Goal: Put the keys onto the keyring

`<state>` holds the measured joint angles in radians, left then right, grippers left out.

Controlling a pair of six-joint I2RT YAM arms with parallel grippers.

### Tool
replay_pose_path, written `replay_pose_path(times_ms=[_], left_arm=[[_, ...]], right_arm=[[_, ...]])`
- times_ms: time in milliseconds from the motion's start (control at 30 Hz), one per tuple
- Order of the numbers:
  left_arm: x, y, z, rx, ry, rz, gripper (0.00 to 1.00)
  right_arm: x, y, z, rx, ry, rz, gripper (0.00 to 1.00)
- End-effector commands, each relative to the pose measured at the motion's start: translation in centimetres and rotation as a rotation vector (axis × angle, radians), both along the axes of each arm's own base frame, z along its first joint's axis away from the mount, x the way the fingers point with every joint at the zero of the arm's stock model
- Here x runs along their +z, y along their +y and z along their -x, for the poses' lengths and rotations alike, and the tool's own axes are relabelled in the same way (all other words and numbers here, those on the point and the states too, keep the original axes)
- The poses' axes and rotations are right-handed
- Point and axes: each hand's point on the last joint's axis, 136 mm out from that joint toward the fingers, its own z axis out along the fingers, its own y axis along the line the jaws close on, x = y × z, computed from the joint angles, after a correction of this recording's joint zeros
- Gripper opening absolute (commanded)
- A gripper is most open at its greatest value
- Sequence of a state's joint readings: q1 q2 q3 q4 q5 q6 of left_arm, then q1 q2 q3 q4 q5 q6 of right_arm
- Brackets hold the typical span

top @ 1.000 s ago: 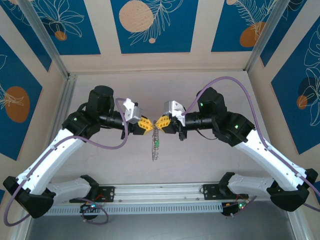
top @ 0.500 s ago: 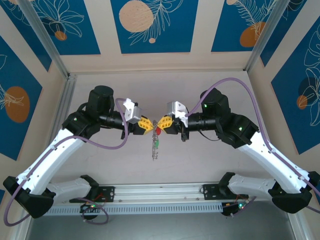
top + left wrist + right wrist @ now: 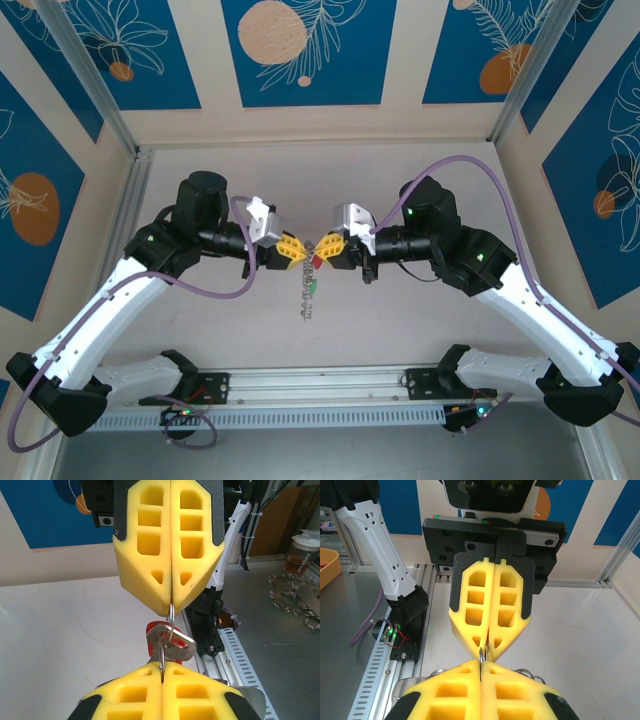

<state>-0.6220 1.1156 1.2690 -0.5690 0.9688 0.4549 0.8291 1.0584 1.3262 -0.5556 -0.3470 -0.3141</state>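
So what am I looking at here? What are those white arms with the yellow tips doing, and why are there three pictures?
These are two robot arms bolted to the near edge of a table. The wide picture looks down from above and behind them. The other two come from a camera on each wrist, so each shows its own yellow fingers at the bottom and the other arm's fingers facing it. The left tool and the right tool are shut and meet tip to tip, both pinching the thin wire top of the keyring. A red key sits at that wire between them; whether it is fully threaded I cannot tell. The coiled rest of the keyring dangles below, carrying a green key.
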Motion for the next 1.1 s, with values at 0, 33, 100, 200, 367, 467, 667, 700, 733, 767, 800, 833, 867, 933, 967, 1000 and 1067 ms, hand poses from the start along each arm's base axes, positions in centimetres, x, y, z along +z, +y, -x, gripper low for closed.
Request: replay_pose_path(times_ms=[0,33,100,200,367,467,667,700,733,767,800,833,867,933,967,1000,1067], left_arm=[[1.7,0.1,0.8,-0.031,-0.050,0.044,0.00],[1.7,0.1,0.8,-0.032,-0.049,0.044,0.00],[1.8,0.1,0.8,-0.032,-0.051,0.046,0.00],[1.7,0.1,0.8,-0.032,-0.049,0.045,0.00],[1.5,0.0,0.7,-0.033,-0.046,0.042,0.00],[1.5,0.1,0.7,-0.032,-0.048,0.042,0.00],[1.4,0.1,0.8,-0.030,-0.043,0.039,0.00],[1.5,0.1,0.8,-0.030,-0.045,0.040,0.00],[1.4,0.1,0.8,-0.030,-0.043,0.039,0.00],[1.4,0.1,0.7,-0.029,-0.043,0.040,0.00],[1.4,0.1,0.8,-0.031,-0.043,0.041,0.00],[1.4,0.1,0.8,-0.030,-0.044,0.042,0.00],[1.4,0.1,0.8,-0.031,-0.043,0.041,0.00],[1.4,0.1,0.7,-0.030,-0.044,0.040,0.00],[1.4,0.1,0.8,-0.030,-0.044,0.039,0.00],[1.4,0.1,0.8,-0.030,-0.044,0.039,0.00],[1.3,0.1,0.8,-0.031,-0.042,0.039,0.00]], right_arm=[[-0.7,0.2,0.2,0.014,0.020,0.019,0.00],[-0.8,0.3,0.2,0.011,0.022,0.020,0.00],[-0.8,0.3,0.0,0.005,0.019,0.023,0.00],[-0.6,0.3,0.0,-0.002,0.006,0.009,0.00],[0.0,0.0,0.2,-0.002,-0.006,-0.011,0.00],[0.2,0.0,0.4,0.005,-0.008,-0.026,0.00],[0.5,-0.2,0.6,0.008,-0.012,-0.032,0.00],[0.6,-0.2,0.6,0.007,-0.014,-0.033,0.00],[0.4,-0.2,0.5,0.003,-0.013,-0.030,0.00],[0.3,-0.2,0.4,0.001,-0.014,-0.024,0.00],[0.1,-0.1,0.4,0.000,-0.010,-0.020,0.00],[0.0,-0.1,0.3,0.000,-0.009,-0.017,0.00],[-0.1,0.0,0.3,-0.001,-0.010,-0.020,0.00],[0.3,-0.1,0.3,-0.002,-0.018,-0.033,0.00],[0.3,-0.1,0.3,-0.004,-0.020,-0.034,0.00],[0.4,-0.1,0.3,-0.005,-0.024,-0.033,0.00],[0.4,-0.1,0.3,-0.006,-0.025,-0.032,0.00]])
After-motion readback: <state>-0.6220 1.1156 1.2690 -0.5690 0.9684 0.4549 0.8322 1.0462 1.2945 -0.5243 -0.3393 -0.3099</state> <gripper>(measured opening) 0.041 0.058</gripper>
